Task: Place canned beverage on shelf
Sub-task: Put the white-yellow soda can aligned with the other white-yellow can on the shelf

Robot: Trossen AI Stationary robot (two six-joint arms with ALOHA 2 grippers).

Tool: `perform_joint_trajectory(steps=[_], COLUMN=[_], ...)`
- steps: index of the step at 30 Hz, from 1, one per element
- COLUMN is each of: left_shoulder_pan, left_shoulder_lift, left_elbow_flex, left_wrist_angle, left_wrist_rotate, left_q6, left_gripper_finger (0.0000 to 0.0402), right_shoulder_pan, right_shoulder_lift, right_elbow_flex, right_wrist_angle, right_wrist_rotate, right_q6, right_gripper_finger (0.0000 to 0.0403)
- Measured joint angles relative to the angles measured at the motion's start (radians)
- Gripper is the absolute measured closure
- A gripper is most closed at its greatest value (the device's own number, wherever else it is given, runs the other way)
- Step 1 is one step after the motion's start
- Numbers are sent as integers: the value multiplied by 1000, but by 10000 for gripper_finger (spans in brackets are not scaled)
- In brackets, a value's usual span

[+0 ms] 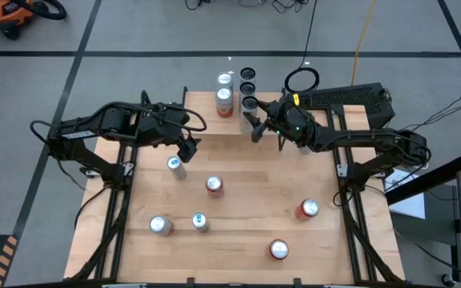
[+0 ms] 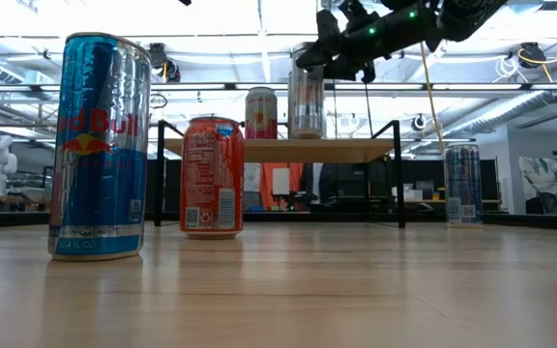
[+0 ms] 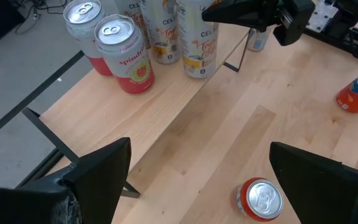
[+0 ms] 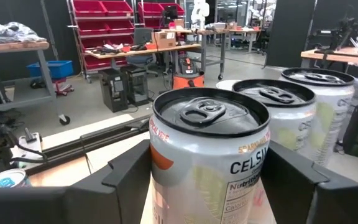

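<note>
Grey floor surrounds the wooden table (image 1: 238, 208), and the shelf (image 1: 214, 120) sits at its far edge, at twelve o'clock in the high view.

On the shelf stand two Spindrift cans (image 3: 126, 53) toward its left end and a row of three black-topped Celsius cans (image 1: 248, 88) toward its right. The nearest Celsius can (image 4: 210, 155) sits upright between the fingers of the right gripper (image 1: 254, 120), which are part open around its upper sides and not yet closed on it; its base appears to rest on the shelf top in the low view, though I cannot tell for sure. The other two Celsius cans (image 4: 291, 118) stand just behind it, close together.

The left gripper (image 1: 189, 148) hovers above the table at about ten o'clock from the table's middle, near the shelf's front edge, fingers (image 3: 98, 177) spread wide apart and holding nothing. A blue can (image 1: 174, 166) stands just below it.

More cans stand loose on the table: a red-and-white can (image 1: 214, 186) near the middle, a silver can (image 1: 160, 226) and a blue-top can (image 1: 200, 222) at seven o'clock, and two red cans (image 1: 308, 210) at four and five o'clock.
</note>
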Motion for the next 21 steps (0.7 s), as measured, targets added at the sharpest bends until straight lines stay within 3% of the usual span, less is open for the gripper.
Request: perform_joint_trajectory(steps=[21], left_shoulder_pan=[0], left_shoulder_lift=[0], left_elbow_flex=[0], left_wrist_angle=[0], left_wrist_rotate=[0], left_q6=[0], left_gripper_finger=[16], right_shoulder_pan=[-12], right_shoulder_lift=[21], right_elbow_flex=[0], right_wrist_angle=[7], right_wrist_rotate=[-2], right_q6=[33], right_gripper_finger=[167])
